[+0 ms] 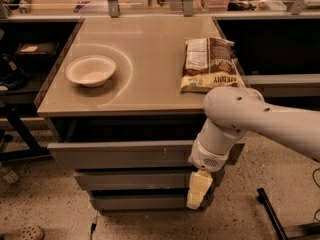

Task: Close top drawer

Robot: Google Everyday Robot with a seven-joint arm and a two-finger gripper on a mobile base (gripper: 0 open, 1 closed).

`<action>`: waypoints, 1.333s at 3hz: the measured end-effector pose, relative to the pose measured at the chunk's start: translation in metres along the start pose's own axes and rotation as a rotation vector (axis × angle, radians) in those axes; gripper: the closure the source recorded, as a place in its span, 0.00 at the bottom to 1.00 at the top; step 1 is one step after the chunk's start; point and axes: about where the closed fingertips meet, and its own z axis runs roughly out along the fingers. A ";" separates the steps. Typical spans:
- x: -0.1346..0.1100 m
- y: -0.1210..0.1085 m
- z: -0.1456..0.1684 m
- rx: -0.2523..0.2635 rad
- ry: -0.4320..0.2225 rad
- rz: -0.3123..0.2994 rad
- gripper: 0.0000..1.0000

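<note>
The top drawer (120, 154) is a wide grey metal drawer under the tan cabinet top (150, 44). It stands a little way out, its front ahead of the cabinet edge with a dark gap above it. My gripper (198, 190) hangs down from the white arm (235, 119) in front of the drawer's right end. Its pale fingertips point at the floor, open and empty, and lie over the two narrower drawer fronts (132, 180) below.
A white bowl (91, 70) sits on the left of the cabinet top and a brown snack bag (207, 64) on the right. Dark shelving stands to the left and right. A black stand leg (272, 216) lies on the floor at the right.
</note>
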 end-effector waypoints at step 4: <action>-0.003 -0.027 0.001 0.023 0.009 0.016 1.00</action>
